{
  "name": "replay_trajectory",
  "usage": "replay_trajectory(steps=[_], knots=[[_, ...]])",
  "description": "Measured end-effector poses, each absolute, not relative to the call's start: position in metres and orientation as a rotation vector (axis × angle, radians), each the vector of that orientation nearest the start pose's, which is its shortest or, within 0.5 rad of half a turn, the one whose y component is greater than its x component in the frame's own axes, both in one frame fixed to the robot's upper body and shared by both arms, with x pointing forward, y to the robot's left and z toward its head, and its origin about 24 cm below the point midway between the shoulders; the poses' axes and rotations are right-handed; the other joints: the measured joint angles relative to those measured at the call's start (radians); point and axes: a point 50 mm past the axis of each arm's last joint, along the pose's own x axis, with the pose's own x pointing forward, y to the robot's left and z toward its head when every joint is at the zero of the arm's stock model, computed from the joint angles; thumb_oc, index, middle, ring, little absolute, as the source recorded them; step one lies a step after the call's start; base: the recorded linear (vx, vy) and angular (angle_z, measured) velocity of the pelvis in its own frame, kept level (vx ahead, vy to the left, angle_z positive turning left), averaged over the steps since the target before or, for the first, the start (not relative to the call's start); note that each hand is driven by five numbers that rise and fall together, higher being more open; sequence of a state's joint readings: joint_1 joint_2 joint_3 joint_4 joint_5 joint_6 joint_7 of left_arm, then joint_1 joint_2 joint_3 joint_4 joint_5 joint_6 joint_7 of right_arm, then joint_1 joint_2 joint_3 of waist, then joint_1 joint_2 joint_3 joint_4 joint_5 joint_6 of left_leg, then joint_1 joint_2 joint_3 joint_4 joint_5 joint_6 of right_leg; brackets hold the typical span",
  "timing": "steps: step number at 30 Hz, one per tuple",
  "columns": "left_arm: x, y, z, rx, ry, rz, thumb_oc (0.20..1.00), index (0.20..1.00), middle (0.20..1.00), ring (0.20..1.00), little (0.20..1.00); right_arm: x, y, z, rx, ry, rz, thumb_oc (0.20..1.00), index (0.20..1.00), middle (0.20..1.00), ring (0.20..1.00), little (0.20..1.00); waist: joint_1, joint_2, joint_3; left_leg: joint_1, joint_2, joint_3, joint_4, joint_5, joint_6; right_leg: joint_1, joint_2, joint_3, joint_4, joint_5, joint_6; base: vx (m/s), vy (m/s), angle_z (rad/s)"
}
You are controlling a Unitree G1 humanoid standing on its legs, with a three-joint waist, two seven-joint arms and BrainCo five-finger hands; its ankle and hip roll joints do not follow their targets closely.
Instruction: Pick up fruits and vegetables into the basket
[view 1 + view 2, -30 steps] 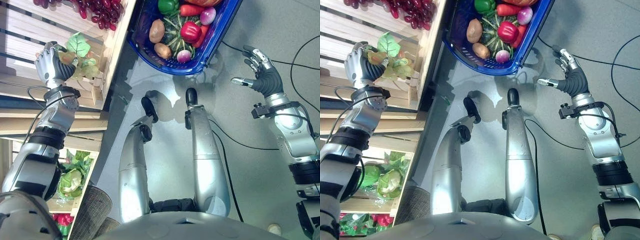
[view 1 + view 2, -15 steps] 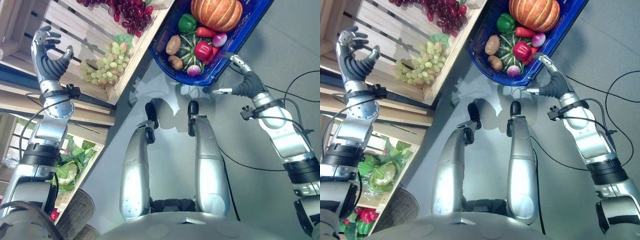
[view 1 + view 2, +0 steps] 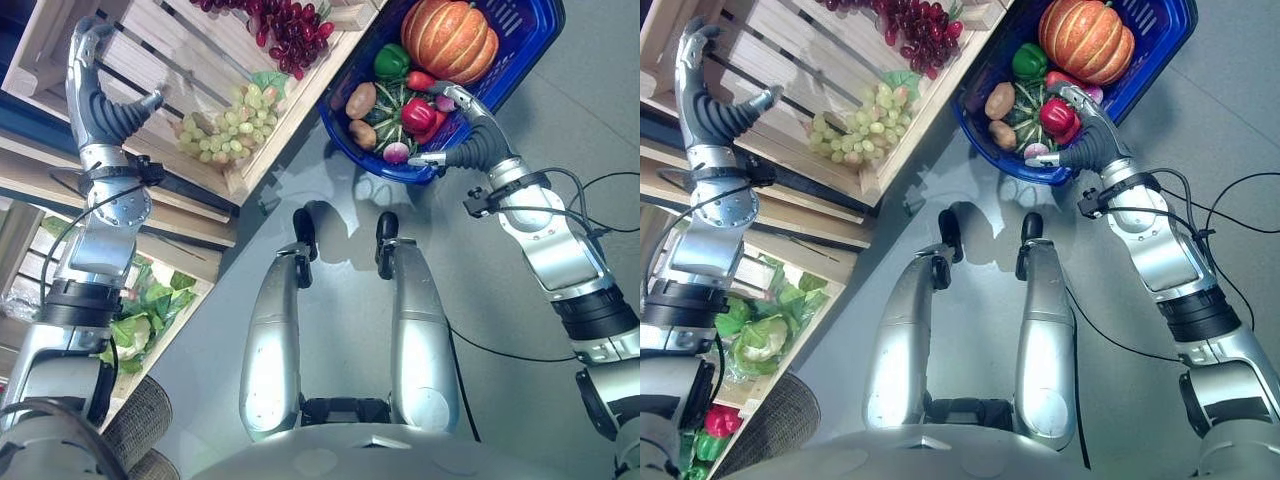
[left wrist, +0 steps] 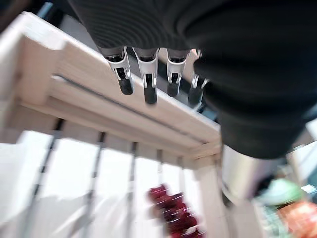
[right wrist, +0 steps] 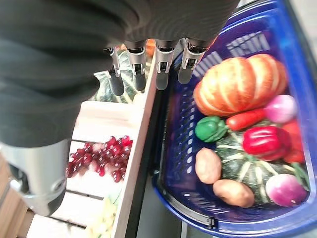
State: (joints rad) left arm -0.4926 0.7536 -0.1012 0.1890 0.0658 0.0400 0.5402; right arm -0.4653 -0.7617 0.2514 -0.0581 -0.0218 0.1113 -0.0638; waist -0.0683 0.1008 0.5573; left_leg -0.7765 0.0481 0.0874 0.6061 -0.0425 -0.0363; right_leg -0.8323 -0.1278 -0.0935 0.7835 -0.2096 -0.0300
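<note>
Basket: a blue basket (image 3: pixel 535 45) stands on the grey floor (image 3: pixel 520 300), with one long side against the edge of a wooden crate (image 3: pixel 160 50).
Basket contents: an orange pumpkin (image 3: pixel 450 38) fills the far end. A green pepper (image 3: pixel 392 61) and a carrot (image 5: pixel 246 119) lie just beside it. A red pepper (image 3: pixel 417 114) rests on a dark green striped squash (image 5: pixel 242 166). Two potatoes (image 3: pixel 360 99) lie along the wall nearest the crate. A purple onion (image 5: pixel 280 108) lies by the opposite wall, and a pink radish (image 3: pixel 396 152) sits at the near end by the rim.
Crate contents: a bunch of green grapes (image 3: pixel 225 122) with a leaf lies near the crate's near corner, against its front edge. A bunch of dark red grapes (image 3: pixel 290 22) lies further along the same edge, apart from the green bunch.
Lower shelf: leafy green vegetables (image 3: pixel 135 320) and a cauliflower (image 3: pixel 758 340) sit in a compartment below the crate. Red items show below them; what they are cannot be told.
Left hand: the left hand (image 3: pixel 100 95) is raised over the far side of the crate, well apart from both grape bunches. Its fingers (image 4: pixel 148 84) are bent at the tips, its thumb stands out to the side, and it carries nothing.
Right hand: the right hand (image 3: pixel 470 125) is over the near end of the basket, well above the red pepper. Its fingers (image 5: pixel 161 72) are extended and relaxed, with nothing between them and the thumb.
</note>
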Motion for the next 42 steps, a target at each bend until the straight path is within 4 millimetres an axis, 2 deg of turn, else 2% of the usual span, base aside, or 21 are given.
replay_trajectory(steps=[3,9,18,22,31,37,42], knots=[[0.322,0.275,0.187,0.830,-0.363,0.565,1.000,1.000,1.000,1.000,1.000,0.311,-0.202,0.178,-0.799,-0.330,0.109,1.000,1.000,1.000,1.000,1.000,-0.018,-0.004,0.001,-0.004,0.001,0.008,0.000,-0.008,-0.003,-0.010,0.002,0.009,0.000,0.002,0.004,0.06,-0.004,-0.06],[0.331,0.284,0.165,0.970,-0.192,0.560,1.000,1.000,1.000,1.000,1.000,0.305,-0.210,0.173,-0.742,-0.348,0.107,1.000,1.000,1.000,1.000,1.000,-0.055,-0.016,0.006,-0.032,0.020,0.028,0.037,-0.028,0.001,-0.040,0.023,0.032,0.006,0.003,0.006,0.03,-0.001,-0.15],[0.339,0.291,0.161,1.147,-0.107,0.555,1.000,1.000,1.000,1.000,1.000,0.291,-0.229,0.170,-0.690,-0.391,0.072,1.000,1.000,1.000,1.000,1.000,-0.097,-0.019,0.008,-0.072,0.023,0.059,0.051,-0.043,0.004,-0.103,0.027,0.067,0.021,0.003,0.009,-0.01,0.018,-0.09],[0.341,0.296,0.151,1.200,-0.037,0.547,1.000,1.000,1.000,1.000,1.000,0.289,-0.235,0.176,-0.641,-0.426,0.037,1.000,1.000,1.000,1.000,1.000,-0.110,-0.019,0.008,-0.091,0.025,0.077,0.051,-0.044,0.005,-0.135,0.030,0.083,0.029,0.004,0.008,-0.01,0.019,-0.07],[0.342,0.317,0.132,1.219,0.151,0.581,1.000,1.000,1.000,1.000,1.000,0.288,-0.240,0.185,-0.578,-0.473,0.004,1.000,1.000,1.000,1.000,1.000,-0.127,-0.019,0.008,-0.127,0.026,0.098,0.048,-0.043,0.004,-0.190,0.032,0.105,0.040,0.005,0.007,-0.01,0.008,-0.04],[0.345,0.316,0.123,1.169,0.200,0.585,1.000,1.000,1.000,1.000,1.000,0.288,-0.241,0.189,-0.550,-0.493,-0.011,1.000,1.000,1.000,1.000,1.000,-0.128,-0.019,0.008,-0.151,0.027,0.101,0.050,-0.043,0.004,-0.220,0.029,0.111,0.049,0.007,0.004,0.00,0.002,-0.01],[0.348,0.315,0.127,1.121,0.181,0.614,1.000,1.000,1.000,1.000,1.000,0.288,-0.241,0.191,-0.547,-0.506,-0.020,1.000,1.000,1.000,1.000,1.000,-0.127,-0.019,0.007,-0.182,0.026,0.101,0.053,-0.041,0.004,-0.255,0.028,0.113,0.057,0.007,0.004,0.00,0.000,0.00]])
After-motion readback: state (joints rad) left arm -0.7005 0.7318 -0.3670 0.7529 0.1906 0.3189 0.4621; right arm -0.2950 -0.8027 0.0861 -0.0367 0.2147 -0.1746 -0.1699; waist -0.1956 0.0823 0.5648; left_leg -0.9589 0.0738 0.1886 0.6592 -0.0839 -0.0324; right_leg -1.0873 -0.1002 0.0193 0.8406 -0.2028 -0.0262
